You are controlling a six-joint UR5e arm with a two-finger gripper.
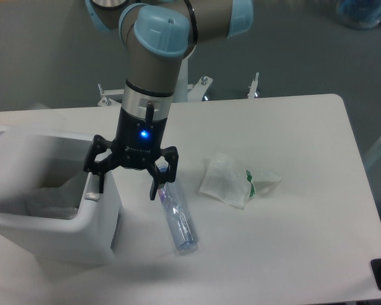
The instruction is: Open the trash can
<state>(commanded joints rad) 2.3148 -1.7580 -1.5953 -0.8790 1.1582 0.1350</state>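
From my remote station I saw the large boxy white plastic trash can (57,238) sitting at the left edge of the white bench (292,241), with its top open so that I looked straight down into the cavity, where something pale (a liner, perhaps, though I could not tell) lay at the bottom. The black two-finger end effector (128,185) hung from the grey and light-blue arm, its blue indicator light lit, and its fingers stood spread well apart with nothing between them. One fingertip (95,189) was down on the right-hand rim of the trash can; whether it actually pressed on it I could not tell. The other fingertip hung high above the bench, in my view by the far end of a clear plastic bottle (178,219) lying on its side on the bench beside the trash can. A crumpled white wrapper with a green mark (235,181) lay further right, well apart from both.
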